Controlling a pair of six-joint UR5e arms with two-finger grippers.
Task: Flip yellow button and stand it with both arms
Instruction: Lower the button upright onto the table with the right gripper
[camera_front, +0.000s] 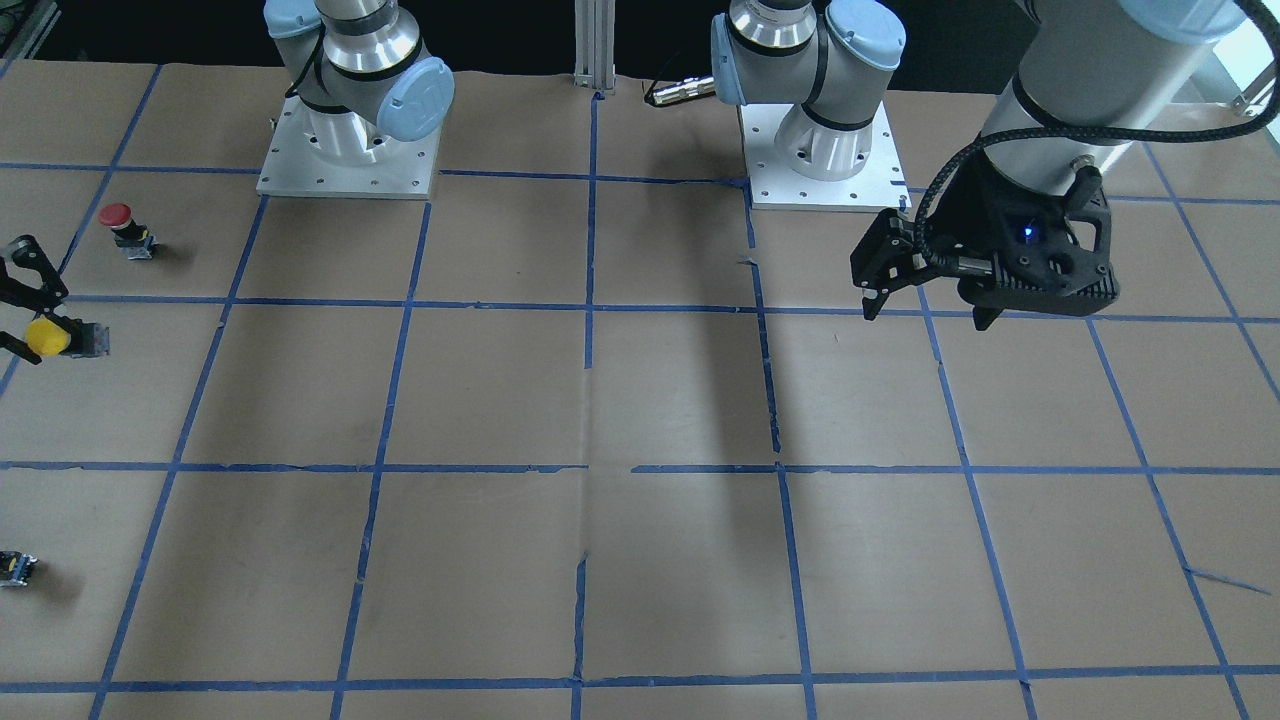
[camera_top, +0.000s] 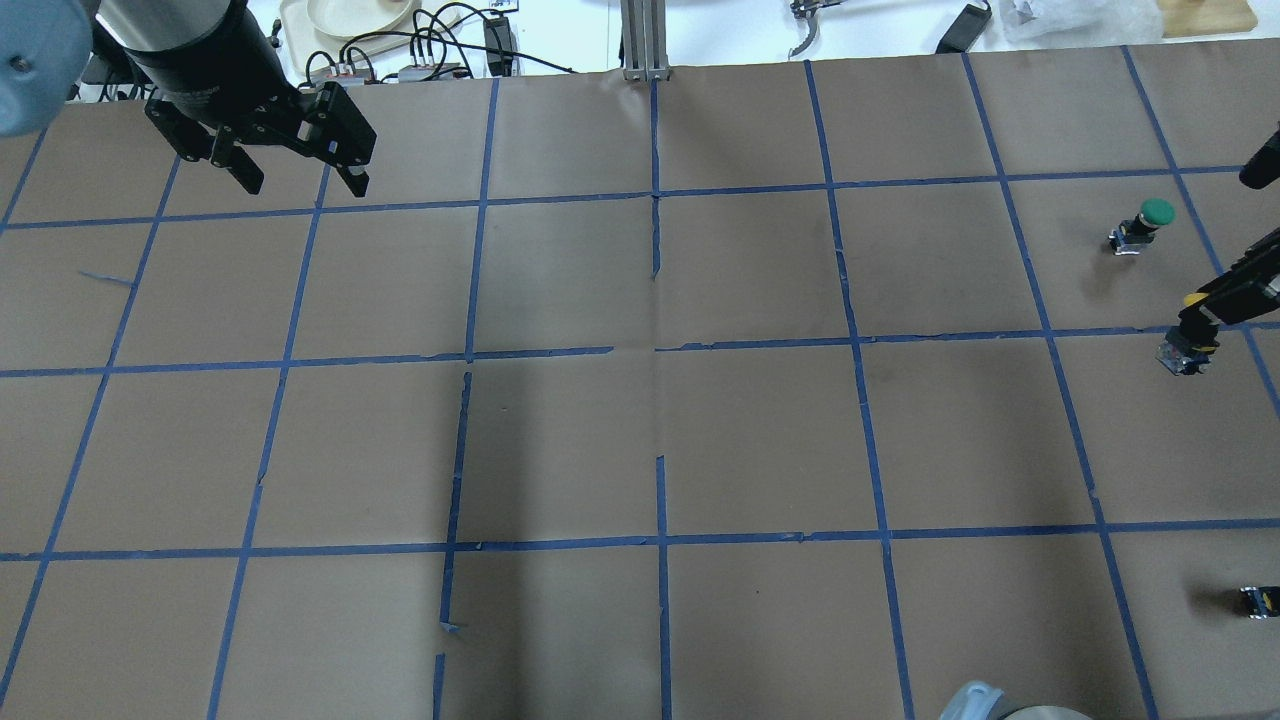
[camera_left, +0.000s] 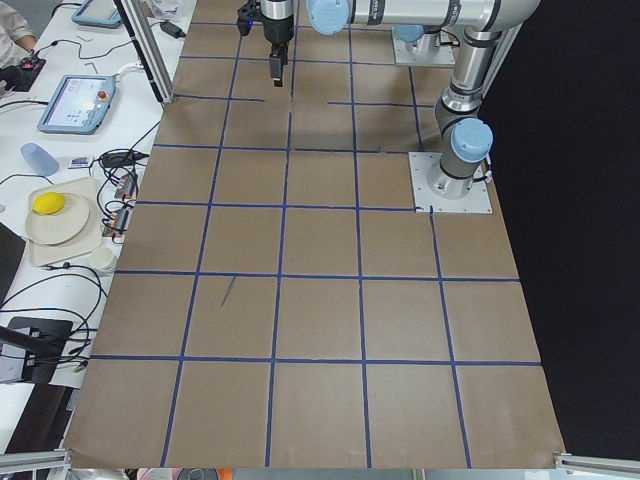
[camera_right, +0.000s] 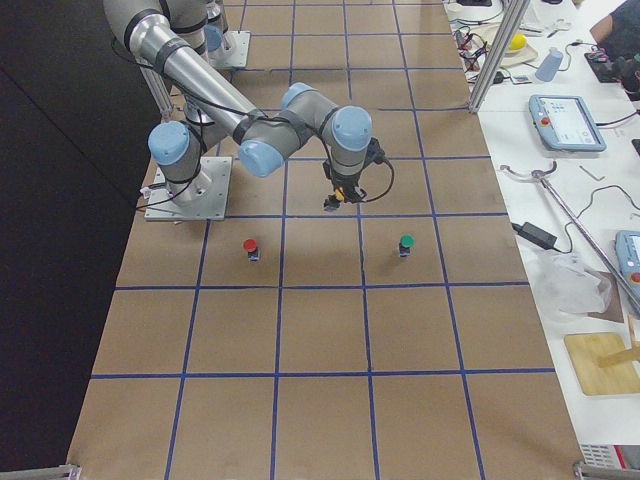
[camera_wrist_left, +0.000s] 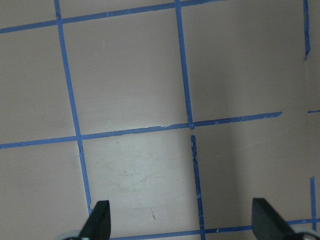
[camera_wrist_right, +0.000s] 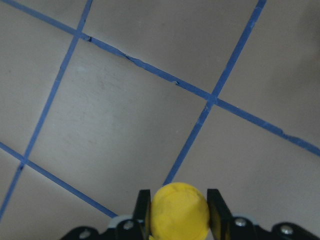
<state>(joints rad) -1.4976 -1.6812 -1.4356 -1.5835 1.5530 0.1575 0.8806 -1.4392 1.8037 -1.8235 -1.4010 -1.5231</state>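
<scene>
Held in the right gripper (camera_wrist_right: 179, 220), pinched tight by the round cap: the yellow button (camera_wrist_right: 180, 212), with one black finger (camera_wrist_right: 144, 210) on each side of the cap and touching it. Turned with the cap toward the gripper body and the grey-black contact block away from it, toward the desk (camera_top: 750, 450). Located at the robot's far right part of the desk, close to a crossing of blue tape lines. No contact between the block and the brown paper: the button is held well above it. Placed roughly between two other buttons, both upright with caps on top: a red button (camera_front: 120, 225) on the side nearer to the robot bases, a green button (camera_top: 1145, 222) on the side farther from them, each near but clearly apart from the yellow button. Hanging above the opposite, left part of the desk, well apart from the yellow button: the left gripper (camera_front: 927, 312), fingers spread wide, holding nothing, only taped paper seen below.
</scene>
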